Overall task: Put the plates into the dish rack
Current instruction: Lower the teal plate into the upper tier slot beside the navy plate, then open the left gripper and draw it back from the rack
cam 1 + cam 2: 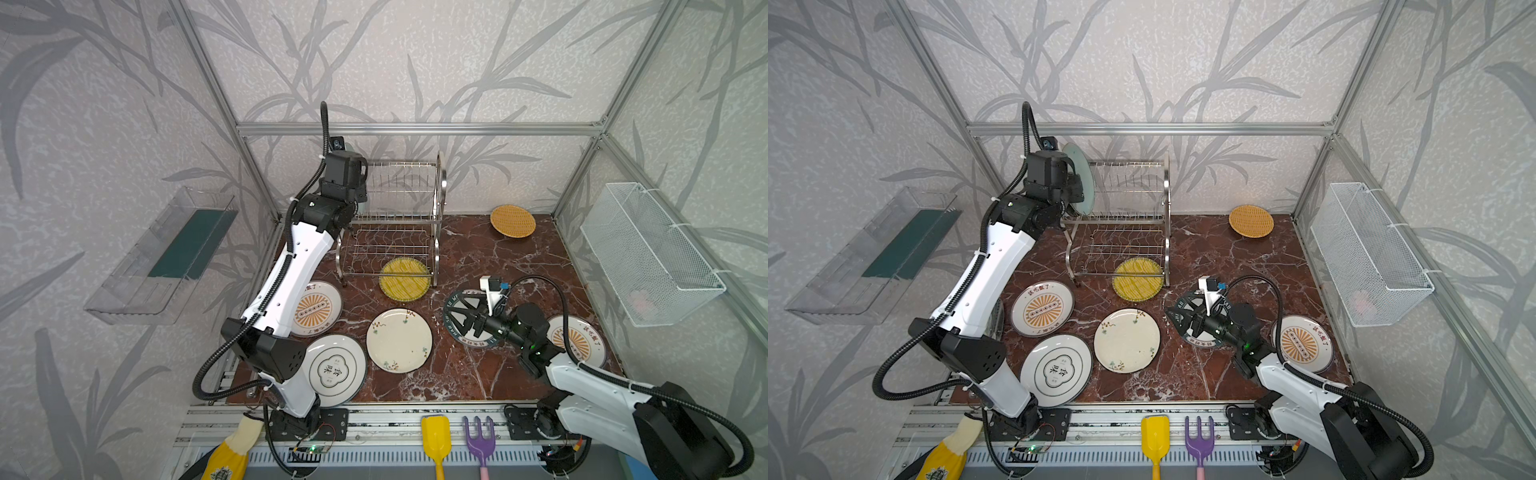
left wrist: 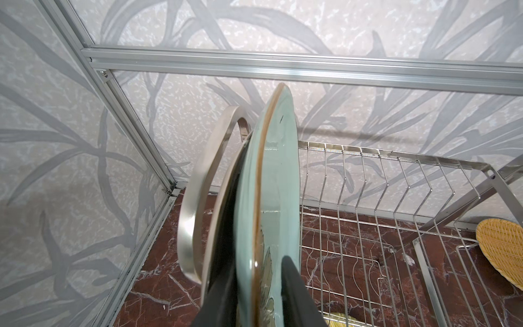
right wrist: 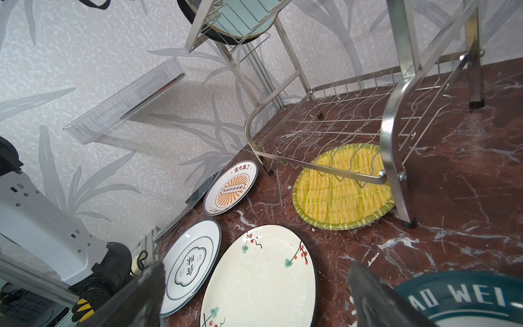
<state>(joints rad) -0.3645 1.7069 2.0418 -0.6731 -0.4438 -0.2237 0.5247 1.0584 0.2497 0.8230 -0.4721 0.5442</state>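
1. Front of the worktop (image 1: 469, 374): the Chinese-character plate (image 1: 332, 370) and the cream floral plate (image 1: 399, 340) lie flat, just beside each other.
2. The right jaws are spread wide and hold nothing. They hover low over the flat teal-rimmed white plate (image 3: 452, 297), well apart from the rack.
3. The yellow striped plate (image 1: 405, 279) lies flat, partly under the front rail of the dish rack (image 1: 1167, 208).
4. Key relation: the pale teal plate (image 2: 271, 198) stands on edge at the end of the upper tier, against the black plate (image 2: 227, 220). The left jaws straddle its near rim, and its plane runs along their reach.
5. One jaw blends into the black plate, so I cannot tell clamped from released.
6. Judgement: withdraw straight back, because the wall is close behind.
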